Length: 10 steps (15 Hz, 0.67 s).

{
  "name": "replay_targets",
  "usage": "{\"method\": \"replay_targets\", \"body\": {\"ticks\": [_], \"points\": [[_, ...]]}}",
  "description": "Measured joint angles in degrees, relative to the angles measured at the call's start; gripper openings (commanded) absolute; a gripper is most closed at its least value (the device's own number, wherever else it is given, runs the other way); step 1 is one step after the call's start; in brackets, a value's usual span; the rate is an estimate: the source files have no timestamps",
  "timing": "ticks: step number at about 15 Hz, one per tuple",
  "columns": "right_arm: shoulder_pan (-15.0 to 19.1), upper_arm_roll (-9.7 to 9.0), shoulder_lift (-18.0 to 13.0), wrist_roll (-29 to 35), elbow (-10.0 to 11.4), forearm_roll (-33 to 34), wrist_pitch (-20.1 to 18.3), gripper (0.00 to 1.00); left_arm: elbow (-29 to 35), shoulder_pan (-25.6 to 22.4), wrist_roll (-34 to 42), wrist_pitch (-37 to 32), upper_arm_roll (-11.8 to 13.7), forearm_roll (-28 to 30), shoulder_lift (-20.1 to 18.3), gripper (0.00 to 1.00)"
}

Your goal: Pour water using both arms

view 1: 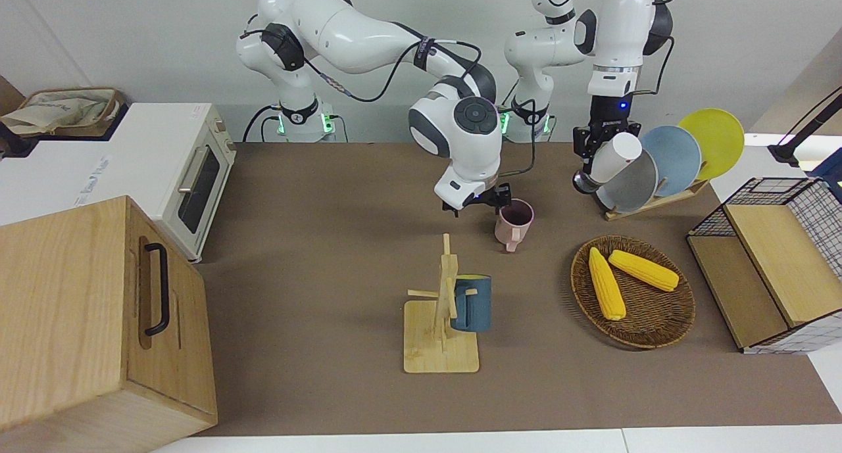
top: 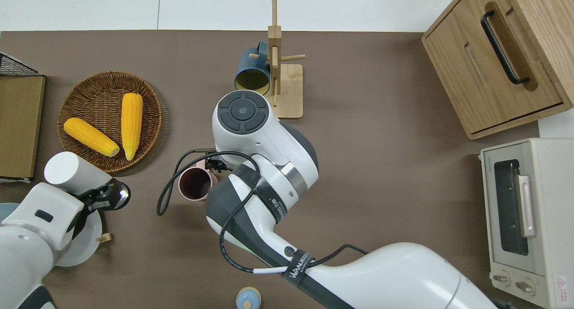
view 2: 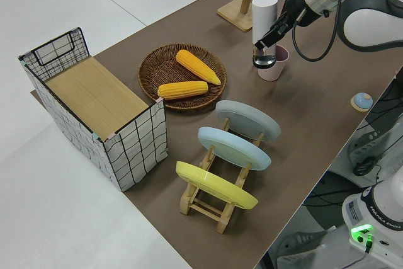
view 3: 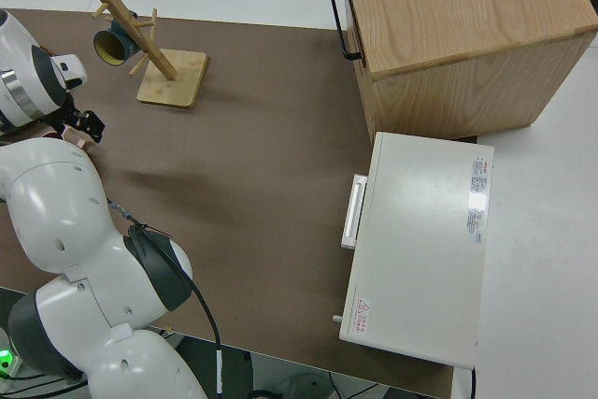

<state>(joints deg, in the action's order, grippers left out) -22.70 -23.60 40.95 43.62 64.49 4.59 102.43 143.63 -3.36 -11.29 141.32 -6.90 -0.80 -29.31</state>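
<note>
A pink mug (view 1: 514, 224) stands upright on the brown table, also in the overhead view (top: 195, 183). My right gripper (view 1: 483, 202) hangs just beside the mug's rim, toward the right arm's end, open and holding nothing. In the overhead view the right gripper (top: 214, 163) is mostly hidden under its wrist. My left gripper (view 1: 600, 158) is shut on a white bottle (view 1: 615, 156), tilted with its silver end lowest. In the overhead view the bottle (top: 71, 172) is over the table between the corn basket and the plate rack, apart from the mug.
A wooden mug tree (view 1: 441, 354) with a blue mug (view 1: 472, 302) stands farther from the robots than the pink mug. A wicker basket (view 1: 658, 321) holds two corn cobs. Also here: plate rack (view 1: 658, 200), wire crate (view 1: 769, 269), toaster oven (view 1: 164, 170), wooden cabinet (view 1: 85, 321), small blue lid (top: 248, 298).
</note>
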Motion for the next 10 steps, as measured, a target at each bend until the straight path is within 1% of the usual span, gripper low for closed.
{"method": "replay_targets", "body": {"ticks": [2,5,8,10], "points": [[1.08,1.74,-1.61,-6.71,-0.22,0.86,-3.14,0.99,1.21,0.06,-0.08,-0.01,-0.29,0.0,-0.93,0.0],[3.0,5.13,-4.68,-17.64,-0.4,1.12,-7.02,0.99,2.71,0.7,-0.08,-0.35,-0.52,0.0,-2.11,0.0],[6.53,8.15,-8.52,-27.88,-0.47,1.09,-11.58,0.99,3.98,2.29,-0.12,-0.71,-0.38,0.0,-3.04,0.0],[9.55,9.42,-10.62,-32.16,-0.36,1.05,-13.57,0.99,5.22,3.7,-0.26,-0.76,-0.08,0.18,-3.81,0.0]]}}
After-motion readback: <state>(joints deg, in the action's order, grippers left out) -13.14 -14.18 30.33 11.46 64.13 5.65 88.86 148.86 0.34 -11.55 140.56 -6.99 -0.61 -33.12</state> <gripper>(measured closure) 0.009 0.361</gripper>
